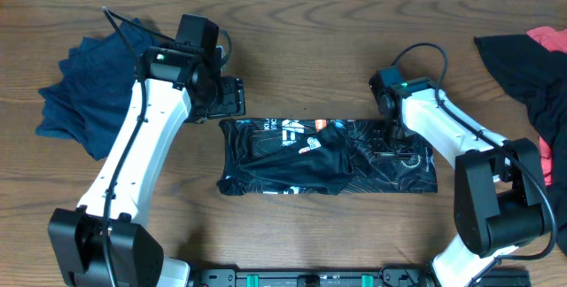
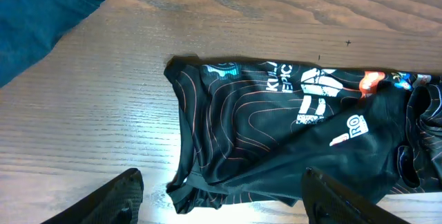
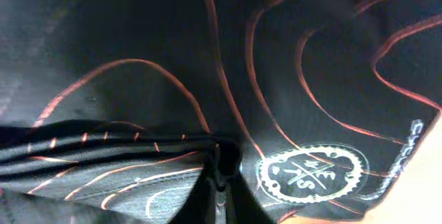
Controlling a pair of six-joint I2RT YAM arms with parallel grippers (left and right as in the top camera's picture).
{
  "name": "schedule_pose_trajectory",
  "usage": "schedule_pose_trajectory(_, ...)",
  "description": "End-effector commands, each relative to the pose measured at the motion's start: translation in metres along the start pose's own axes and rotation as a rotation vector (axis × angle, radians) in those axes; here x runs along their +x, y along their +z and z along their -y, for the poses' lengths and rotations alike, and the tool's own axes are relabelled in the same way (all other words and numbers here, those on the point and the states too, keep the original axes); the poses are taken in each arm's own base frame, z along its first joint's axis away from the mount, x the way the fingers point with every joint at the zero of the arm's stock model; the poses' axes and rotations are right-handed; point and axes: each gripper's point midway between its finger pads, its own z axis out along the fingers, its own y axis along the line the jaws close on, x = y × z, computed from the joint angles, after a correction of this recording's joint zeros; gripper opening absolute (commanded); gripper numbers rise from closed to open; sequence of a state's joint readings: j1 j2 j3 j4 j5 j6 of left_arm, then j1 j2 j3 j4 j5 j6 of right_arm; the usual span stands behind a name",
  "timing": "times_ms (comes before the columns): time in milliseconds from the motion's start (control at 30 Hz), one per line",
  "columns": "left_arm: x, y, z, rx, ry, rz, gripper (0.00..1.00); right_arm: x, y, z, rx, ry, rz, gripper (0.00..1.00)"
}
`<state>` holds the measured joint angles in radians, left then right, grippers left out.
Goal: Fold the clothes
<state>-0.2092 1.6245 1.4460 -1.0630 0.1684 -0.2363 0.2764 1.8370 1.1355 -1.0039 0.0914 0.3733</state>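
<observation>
The jersey (image 1: 328, 156) lies in a strip on the table (image 1: 292, 234): thin, limp, slick, I judge, best pinched at a hem corner. My right gripper (image 3: 219, 182) is clenched on a crease; left gripper (image 1: 229, 99) hovers released over its left end.

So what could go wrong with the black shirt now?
1. The right gripper seems to pinch only a thin fold of the black shirt, so the cloth might slip out when it lifts.
2. The left gripper is open and holds nothing. If the right one pulls alone, the shirt may drag sideways and its neat fold could come undone.
</observation>
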Motion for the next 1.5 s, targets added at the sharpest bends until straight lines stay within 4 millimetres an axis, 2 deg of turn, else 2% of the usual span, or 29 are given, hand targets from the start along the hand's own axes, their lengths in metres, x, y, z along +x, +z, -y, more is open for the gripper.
schedule_pose_trajectory(0, 0.001, -0.006, -0.003, -0.009, -0.007, 0.017, 0.75, 0.006, -0.001, -0.014, -0.077, -0.09, -0.023, 0.01)
schedule_pose_trajectory(133, 0.0, -0.006, -0.003, -0.008, -0.006, 0.021, 0.75, 0.029, -0.012, -0.065, -0.331, -0.419, -0.064, 0.02)
schedule_pose_trajectory(267, 0.0, -0.006, -0.003, -0.008, -0.006, 0.021, 0.75, 0.051, -0.018, -0.086, -0.419, -0.577, -0.1, 0.06)
schedule_pose_trajectory(567, 0.0, -0.006, -0.003, -0.008, -0.006, 0.021, 0.75, 0.078, -0.023, -0.086, -0.435, -0.65, -0.19, 0.14)
schedule_pose_trajectory(733, 0.0, -0.006, -0.003, -0.008, -0.006, 0.021, 0.75, 0.082, -0.023, -0.081, -0.417, -0.646, -0.213, 0.16)
schedule_pose_trajectory(833, 0.0, -0.006, -0.003, -0.008, -0.006, 0.02, 0.76, 0.072, -0.025, -0.075, -0.357, -0.597, -0.183, 0.17)
schedule_pose_trajectory(900, 0.0, -0.006, -0.003, -0.008, -0.006, 0.02, 0.79, 0.059, -0.033, -0.069, -0.295, -0.557, -0.125, 0.18)
schedule_pose_trajectory(1033, 0.003, -0.004, -0.004, -0.011, -0.008, 0.01, 0.84, 0.018, -0.068, -0.047, -0.137, -0.409, 0.075, 0.18)
schedule_pose_trajectory(1100, 0.007, 0.001, -0.006, -0.016, -0.009, -0.006, 0.87, 0.0, -0.089, -0.03, -0.07, -0.298, 0.179, 0.26)
schedule_pose_trajectory(1167, 0.012, 0.008, -0.008, -0.023, -0.012, -0.029, 0.9, -0.009, -0.104, -0.022, -0.072, -0.237, 0.245, 0.57)
schedule_pose_trajectory(1200, 0.015, 0.012, -0.009, -0.027, -0.013, -0.044, 0.9, -0.012, -0.11, -0.018, -0.082, -0.223, 0.271, 0.62)
schedule_pose_trajectory(1300, 0.029, 0.029, -0.011, -0.014, 0.018, -0.106, 0.93, -0.018, -0.118, -0.004, -0.091, -0.174, 0.302, 0.66)
schedule_pose_trajectory(1467, 0.055, 0.058, -0.019, -0.018, 0.033, -0.2, 0.94, -0.017, -0.113, 0.016, -0.084, -0.111, 0.265, 0.67)
